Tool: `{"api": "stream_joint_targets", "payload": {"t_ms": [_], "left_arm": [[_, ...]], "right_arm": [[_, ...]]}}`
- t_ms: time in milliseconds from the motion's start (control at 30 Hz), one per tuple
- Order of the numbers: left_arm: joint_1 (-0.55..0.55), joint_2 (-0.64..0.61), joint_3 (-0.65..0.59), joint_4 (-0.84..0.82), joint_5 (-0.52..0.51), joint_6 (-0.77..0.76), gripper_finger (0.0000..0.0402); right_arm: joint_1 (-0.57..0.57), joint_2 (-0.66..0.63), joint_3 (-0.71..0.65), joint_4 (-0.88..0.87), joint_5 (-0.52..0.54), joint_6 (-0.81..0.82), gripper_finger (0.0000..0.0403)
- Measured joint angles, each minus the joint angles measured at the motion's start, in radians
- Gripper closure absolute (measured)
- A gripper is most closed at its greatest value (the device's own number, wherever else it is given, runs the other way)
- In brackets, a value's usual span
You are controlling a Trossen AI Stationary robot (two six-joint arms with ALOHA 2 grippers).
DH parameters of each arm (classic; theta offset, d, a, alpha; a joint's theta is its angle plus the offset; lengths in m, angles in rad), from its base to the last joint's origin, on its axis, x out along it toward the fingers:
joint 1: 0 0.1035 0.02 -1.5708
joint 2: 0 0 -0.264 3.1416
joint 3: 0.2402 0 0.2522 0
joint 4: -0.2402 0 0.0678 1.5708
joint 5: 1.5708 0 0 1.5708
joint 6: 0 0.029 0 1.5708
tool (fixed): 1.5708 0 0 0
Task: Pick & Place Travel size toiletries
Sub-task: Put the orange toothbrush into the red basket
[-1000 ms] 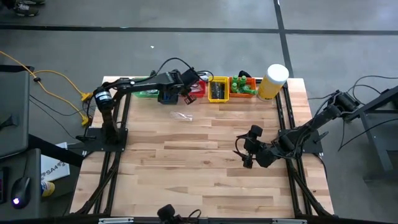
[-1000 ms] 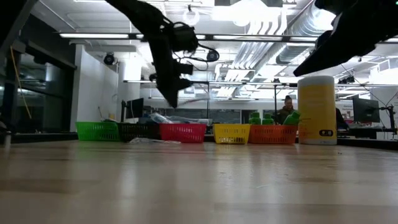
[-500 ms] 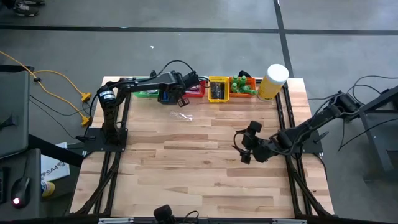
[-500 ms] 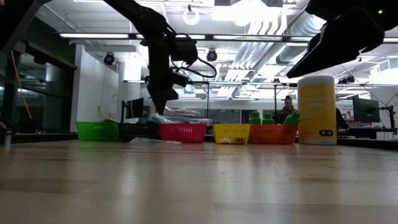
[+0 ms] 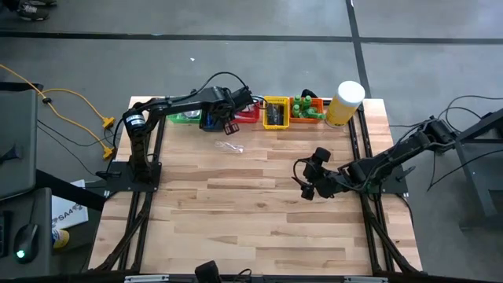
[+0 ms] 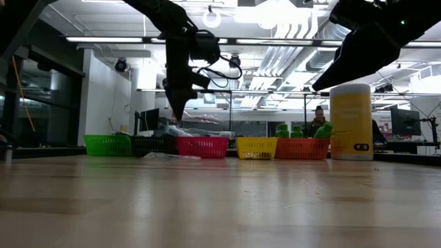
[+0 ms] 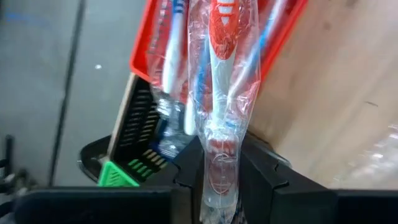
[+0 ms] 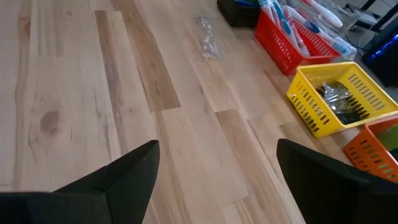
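Note:
A clear-wrapped toothbrush (image 7: pixel 222 74) with a red and white handle is between the fingers of my left gripper (image 7: pixel 221 177), which is shut on it above the red bin (image 5: pixel 248 115) at the table's far edge. The bin holds other blue and white toothbrushes (image 7: pixel 174 56). A clear-wrapped piece (image 5: pixel 230 147) lies flat on the table, nearer than the bins. My right gripper (image 5: pixel 305 182) hovers open over the table's right middle, nothing between its fingers (image 8: pixel 127 171). My left gripper pinches one end of the wrapped toothbrush (image 7: pixel 219 158) between its two fingers (image 7: pixel 261 177). The fingers slant steeply down from above. The toothbrush sticks out sideways from the fingertips, nearly level, over the red bin's open top. Whether its far end touches the bin's contents, I cannot tell.
A row of bins lines the far edge: green (image 5: pixel 185 118), black (image 5: pixel 211 121), red, yellow (image 5: pixel 275 112) and orange (image 5: pixel 308 111) with green bottles. A tall pale-yellow cylinder (image 5: pixel 344 102) stands at the far right. Bare wood lies toward the near edge.
My left gripper has tipped more steeply downward over the red bin, the wrapped toothbrush turning with it. My right gripper has swung a little toward the table's far edge, staying open.

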Motion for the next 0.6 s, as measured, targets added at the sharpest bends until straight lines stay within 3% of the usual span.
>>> {"api": "stream_joint_targets", "payload": {"t_ms": [133,600], "left_arm": [[-0.001,0.0,0.01,-0.049,0.041,-0.006,0.0315],[0.003,0.015,0.012,0.049,0.044,-0.052,0.0319]], "right_arm": [[0.0,0.0,0.0,0.0,0.0,0.0,0.0085],[0.0,0.0,0.0,0.002,0.0,-0.008,0.0085]]}}
